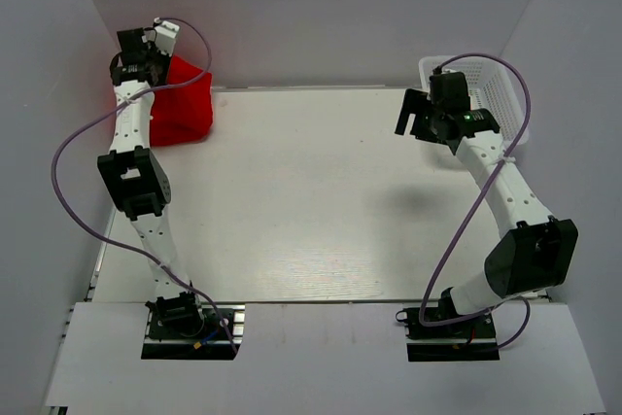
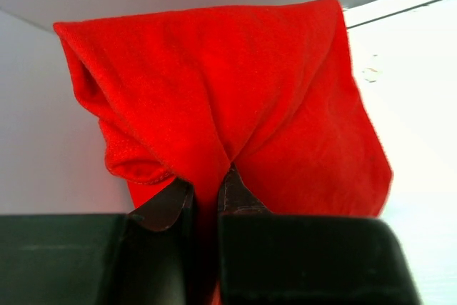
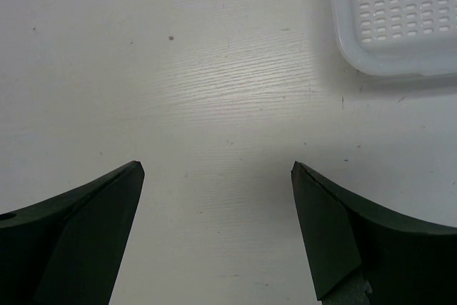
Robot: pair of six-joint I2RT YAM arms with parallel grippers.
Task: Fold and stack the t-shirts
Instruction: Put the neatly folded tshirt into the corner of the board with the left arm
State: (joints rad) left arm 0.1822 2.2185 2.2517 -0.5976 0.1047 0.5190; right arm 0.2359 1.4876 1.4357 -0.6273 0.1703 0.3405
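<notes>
At the far-left corner of the table (image 1: 292, 201), seen from the top camera, the left arm reaches out and its left gripper (image 1: 160, 70) meets the top of a bunched red t-shirt (image 1: 185, 109). The cloth hangs down from the gripper in a crumpled mass; whether its lower edge rests on the tabletop I cannot tell. On the far right, the right gripper (image 1: 418, 123) hovers above the table just beside a white mesh basket (image 1: 486, 80), well apart from the shirt.

From the left wrist camera, the left gripper (image 2: 205, 191) has its jaws pinched together on a fold of the red t-shirt (image 2: 214, 83), and the dark fingertips (image 2: 170, 203) are pressed into the cloth, which fills most of the view.

From the right wrist camera, the right gripper (image 3: 218, 169) stands with its jaws wide apart and holds nothing. Bare tabletop (image 3: 214, 69) lies below it, and a corner of the basket (image 3: 400, 19) shows at the upper right.
</notes>
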